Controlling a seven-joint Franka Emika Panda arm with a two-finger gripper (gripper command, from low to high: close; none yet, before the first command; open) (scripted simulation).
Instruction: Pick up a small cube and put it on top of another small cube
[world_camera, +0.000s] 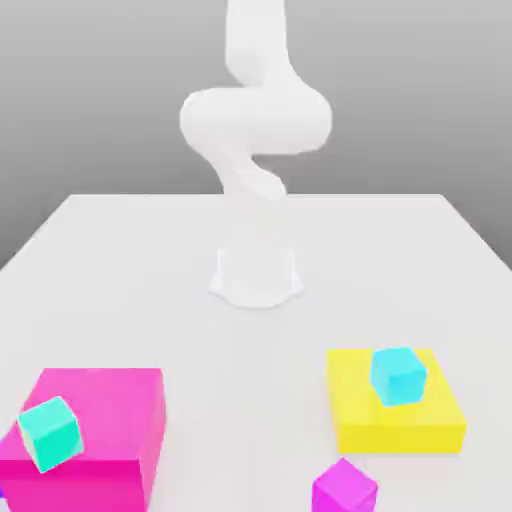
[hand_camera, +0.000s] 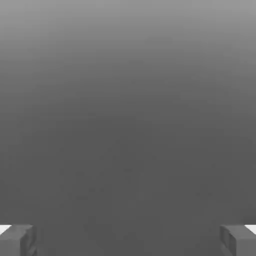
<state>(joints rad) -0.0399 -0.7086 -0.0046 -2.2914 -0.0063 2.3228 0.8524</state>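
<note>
Pale tabletop (world_camera: 256, 345), plain grey backdrop behind it, and in the exterior view the white arm (world_camera: 257, 120) rose from its base near the middle and ran up past the top edge. Down at that view's far left edge there was a thin blue-violet sliver tucked right by the big pink block (world_camera: 100, 410), and I'd guess that was the small cube (world_camera: 2, 491) the job is about, though so little of it peeked out that I couldn't swear to it or say how it sat. A tilted teal-green cube (world_camera: 50, 434) was on the pink block, a cyan cube (world_camera: 398, 377) was on the yellow slab (world_camera: 385, 438), and a magenta cube (world_camera: 344, 488) sat near the bottom edge, toward the exterior view's right. So the thing the next move hung on, imo: the cube lay well off to the exterior view's left of the arm's base and much closer to that camera, so the hand needed to reach out that way and then down. Only one arm, so no choosing there, and no obvious long axis on a cube. Over in the hand view, the gripper (hand_camera: 128, 241) had its two fingers spread wide, one on each side, with nothing held between them and just grey beyond. Looked like the pick hadn't happened.
</note>
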